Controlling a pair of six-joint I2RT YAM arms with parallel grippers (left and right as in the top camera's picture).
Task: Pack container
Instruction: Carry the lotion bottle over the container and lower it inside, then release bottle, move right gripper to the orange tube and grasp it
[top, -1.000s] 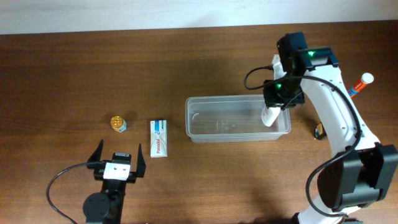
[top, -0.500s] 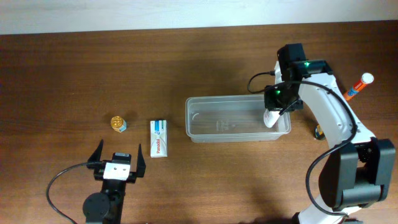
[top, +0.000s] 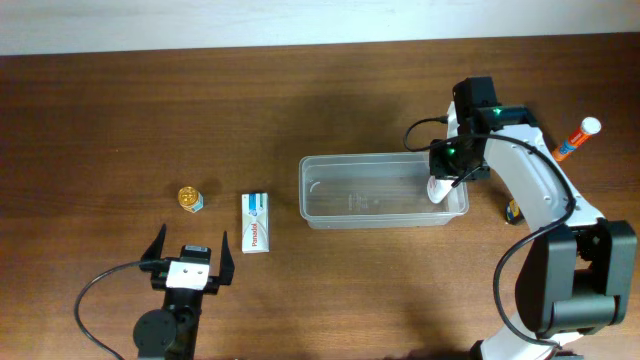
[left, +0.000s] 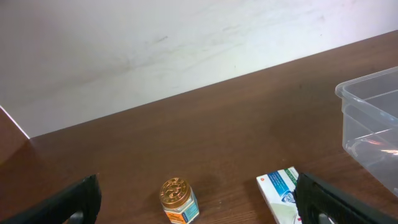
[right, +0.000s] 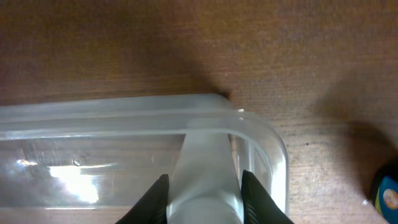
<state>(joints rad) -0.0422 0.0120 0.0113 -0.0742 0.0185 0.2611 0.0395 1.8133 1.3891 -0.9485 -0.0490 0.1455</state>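
container (top: 375, 158) of clear plastic sits right of centre on the table (top: 100, 120), upright. from the left: a gold-lidded jar (top: 190, 199), its blue label too small to read; just beside it a white box (top: 256, 221) with red lettering i cannot read for sure. the left gripper (top: 188, 262) rests nearer the table's front edge, fingers spread wide, holding nothing. the right gripper (top: 440, 185) is clamped on a white bottle (top: 437, 190) at the container's right end. the overhead and right wrist views show the bottle's tip inside the rim. a small blue thing (top: 513, 209) and an orange marker (top: 577, 137) lie further right.
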